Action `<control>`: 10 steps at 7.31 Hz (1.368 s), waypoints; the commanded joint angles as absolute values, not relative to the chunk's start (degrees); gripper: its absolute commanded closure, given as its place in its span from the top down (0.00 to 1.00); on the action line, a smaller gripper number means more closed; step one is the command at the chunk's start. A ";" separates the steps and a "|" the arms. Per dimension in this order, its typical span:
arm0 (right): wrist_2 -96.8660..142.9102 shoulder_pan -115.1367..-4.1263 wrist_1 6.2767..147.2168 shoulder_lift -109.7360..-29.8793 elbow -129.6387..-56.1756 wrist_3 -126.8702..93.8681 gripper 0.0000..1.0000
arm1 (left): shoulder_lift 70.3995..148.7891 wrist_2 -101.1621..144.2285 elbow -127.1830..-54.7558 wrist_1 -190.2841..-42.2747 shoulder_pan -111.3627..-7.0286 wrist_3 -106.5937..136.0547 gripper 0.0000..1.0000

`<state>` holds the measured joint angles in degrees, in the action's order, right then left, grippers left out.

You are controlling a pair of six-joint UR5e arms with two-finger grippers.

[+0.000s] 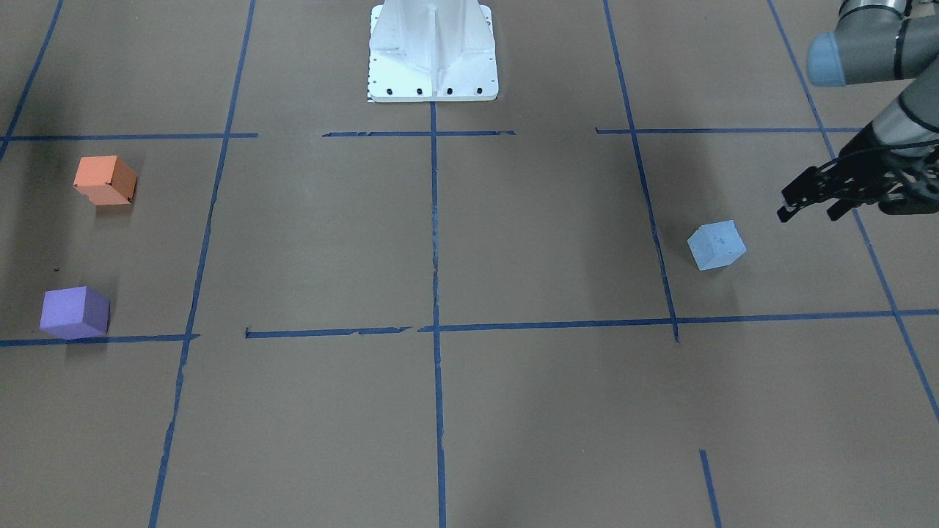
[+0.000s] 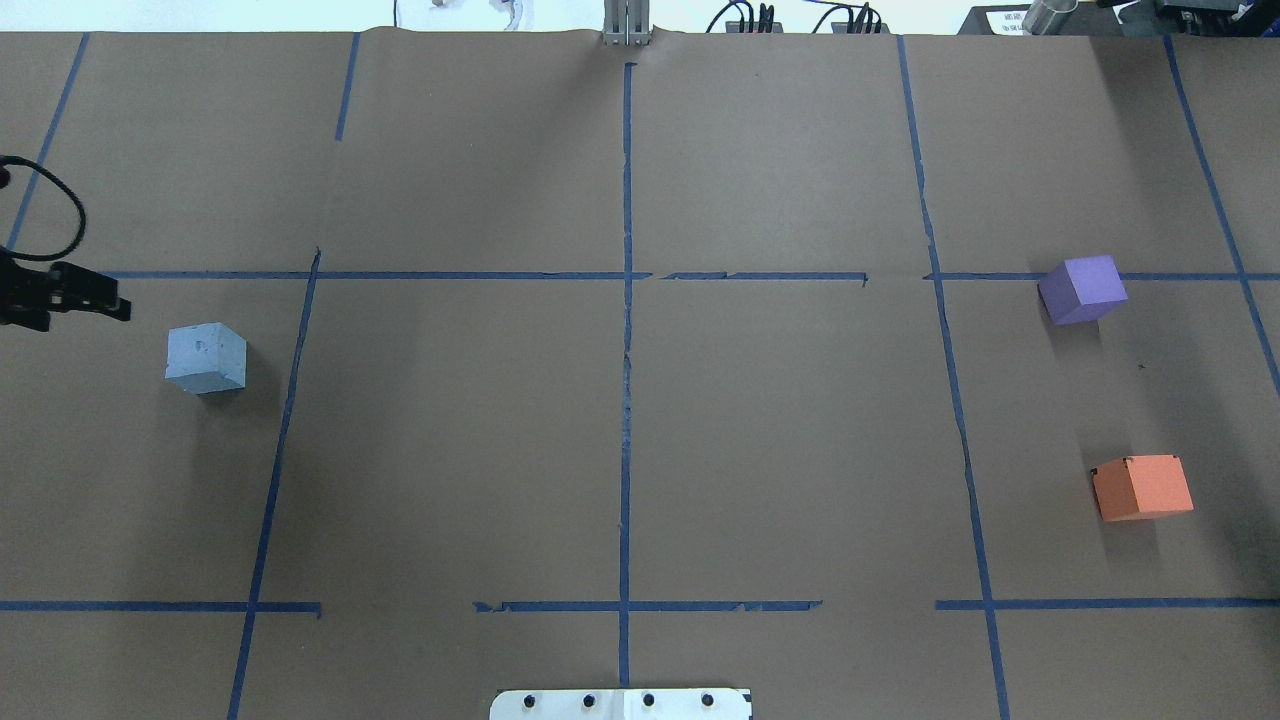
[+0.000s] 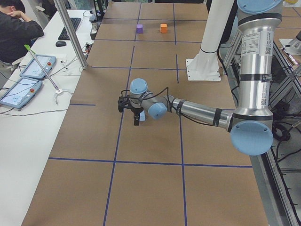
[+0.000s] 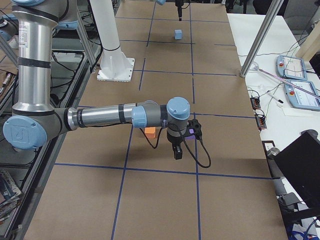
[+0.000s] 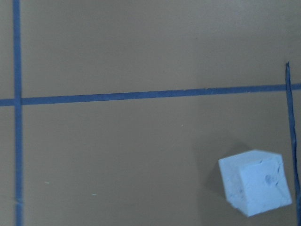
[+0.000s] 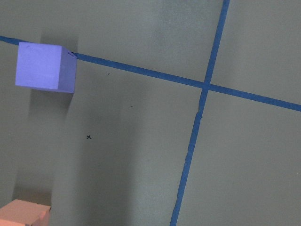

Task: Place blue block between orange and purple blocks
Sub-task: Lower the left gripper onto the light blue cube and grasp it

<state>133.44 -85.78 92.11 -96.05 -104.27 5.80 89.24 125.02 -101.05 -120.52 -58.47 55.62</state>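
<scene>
The blue block (image 1: 717,245) sits on the brown paper on my left side; it also shows in the overhead view (image 2: 206,358) and low right in the left wrist view (image 5: 255,188). My left gripper (image 1: 808,213) hovers open and empty beside it, toward the table's left end (image 2: 112,306). The orange block (image 1: 106,180) and the purple block (image 1: 75,312) sit apart on my right side (image 2: 1142,487) (image 2: 1082,289). My right gripper (image 4: 177,151) hangs over them, seen only in the exterior right view, and it is open.
The white robot base (image 1: 433,51) stands at the table's near middle. Blue tape lines (image 2: 626,330) divide the brown paper into squares. Operator tables with tablets (image 3: 28,75) run along the far side.
</scene>
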 commanded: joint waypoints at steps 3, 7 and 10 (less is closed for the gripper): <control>133.42 -85.78 92.11 -96.06 -104.24 5.80 1.00 | 96.76 120.50 -94.75 -121.64 -50.72 61.79 1.00; 133.42 -85.78 92.11 -96.06 -104.15 5.80 1.00 | 95.80 117.69 -94.04 -119.44 -46.41 61.44 1.00; 133.42 -85.78 92.11 -96.15 -104.15 5.80 1.00 | 95.98 117.95 -94.83 -119.27 -47.19 61.26 0.17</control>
<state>133.42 -85.78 92.11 -96.14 -104.17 5.81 95.89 117.83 -94.28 -119.37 -46.79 61.33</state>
